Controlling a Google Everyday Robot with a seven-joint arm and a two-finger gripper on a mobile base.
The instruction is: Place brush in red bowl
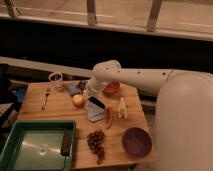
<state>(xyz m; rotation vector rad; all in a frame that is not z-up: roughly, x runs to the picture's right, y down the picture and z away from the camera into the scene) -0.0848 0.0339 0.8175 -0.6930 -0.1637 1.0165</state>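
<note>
The small dark brush (81,85) is most likely in my gripper, over the wooden table (55,112); its handle is hard to make out. The orange-red bowl (111,89) stands at the back, just right of the arm's wrist. My white arm reaches in from the right. Its gripper (88,94) hangs shut over the table between an orange fruit and the red bowl. It seems to hold the brush.
A fork (46,97) and a white cup (56,78) are at the back left. A white cloth (96,104), a carrot (109,116), a banana (121,107), grapes (96,142) and a maroon-purple bowl (136,141) fill the middle and right. A green tray (22,145) sits front left.
</note>
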